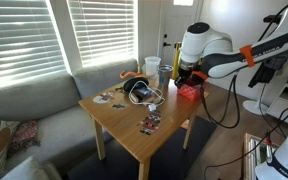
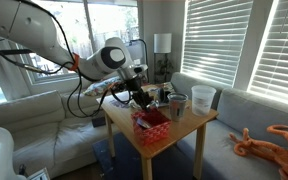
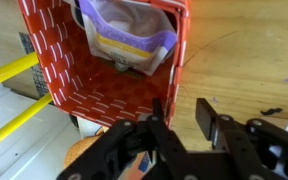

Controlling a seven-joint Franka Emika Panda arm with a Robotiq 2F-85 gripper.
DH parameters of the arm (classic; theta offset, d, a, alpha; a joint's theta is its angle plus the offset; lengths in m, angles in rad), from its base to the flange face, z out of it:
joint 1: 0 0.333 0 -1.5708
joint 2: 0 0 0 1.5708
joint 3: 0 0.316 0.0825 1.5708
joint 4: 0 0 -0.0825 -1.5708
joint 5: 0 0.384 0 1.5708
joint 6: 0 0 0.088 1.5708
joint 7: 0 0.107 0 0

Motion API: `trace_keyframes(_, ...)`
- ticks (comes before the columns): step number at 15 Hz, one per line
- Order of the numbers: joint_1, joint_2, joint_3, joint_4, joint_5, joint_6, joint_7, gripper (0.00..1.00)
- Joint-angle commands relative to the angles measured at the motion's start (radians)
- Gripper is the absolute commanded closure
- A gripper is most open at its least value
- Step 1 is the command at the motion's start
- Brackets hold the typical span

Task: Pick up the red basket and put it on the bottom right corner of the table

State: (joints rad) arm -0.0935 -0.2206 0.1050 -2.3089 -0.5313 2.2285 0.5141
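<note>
The red basket point(image 1: 189, 92) stands on the light-wood table point(image 1: 174, 112) close to a corner, and shows in both exterior views point(image 2: 152, 122). In the wrist view the red basket point(image 3: 94, 70) holds a white and purple packet point(image 3: 134, 35). My gripper point(image 3: 182, 115) is open and straddles one basket wall, with one finger inside the basket and the other outside over the table top. It also shows low over the basket in both exterior views point(image 1: 187, 78) point(image 2: 142, 100). The table point(image 2: 191, 126) has bare wood beside the basket.
A black round object with cables point(image 1: 139, 90), cups point(image 1: 152, 68) and small flat items point(image 1: 149, 123) lie on the table. A white cup point(image 2: 203, 97) and a dark cup point(image 2: 177, 104) stand near the basket. A grey sofa point(image 1: 34, 110) borders the table, with an orange plush point(image 2: 269, 145) on it.
</note>
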Motion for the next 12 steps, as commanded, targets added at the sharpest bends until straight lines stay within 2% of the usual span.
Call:
trace_keyframes(1,0.051,-0.068,0.002,0.045,0.099,-0.118,-0.09,0.28)
trace_keyframes(5,0.116,-0.145,0.007,0.125,0.294,-0.317,-0.179,0.0)
trace_keyframes(7,0.135,-0.173,0.003,0.169,0.359,-0.368,-0.201,0.0)
trace_keyframes(9,0.163,-0.199,-0.024,0.182,0.445,-0.326,-0.289,0.0)
trace_keyframes(10,0.131,-0.176,0.012,0.17,0.375,-0.335,-0.213,0.0)
trace_keyframes(12,0.139,-0.194,0.003,0.185,0.415,-0.335,-0.257,0.0)
